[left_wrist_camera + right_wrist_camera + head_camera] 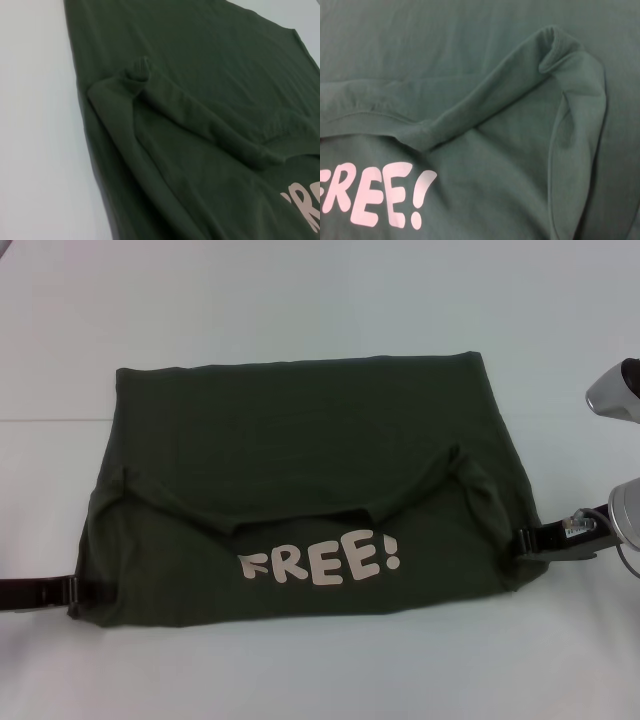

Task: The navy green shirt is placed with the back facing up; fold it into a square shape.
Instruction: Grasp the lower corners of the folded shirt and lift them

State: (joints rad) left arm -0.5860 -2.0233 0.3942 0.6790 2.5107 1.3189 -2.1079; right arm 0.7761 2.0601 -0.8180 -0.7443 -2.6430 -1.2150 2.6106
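Shirt: the shirt (300, 440) lies flat on the white table (300, 300), centred in the head view, folded into a wide rectangle.
Fold: the near part is turned up over the rest, so the cream "FREE!" lettering (320, 558) faces up near the front edge; the far part is plain green.
Collar and sleeves: the neckline curves just above the lettering, and a folded sleeve ridge rises on each side, seen close in both wrist views (145, 70) (560, 50).
Left gripper: the left gripper (72, 588) sits low at the shirt's near left corner, its tip at the fabric edge; whether the fingers are closed or released cannot be told.
Right gripper: the right gripper (532, 537) sits at the shirt's near right edge, tip touching the fabric; finger state cannot be told.
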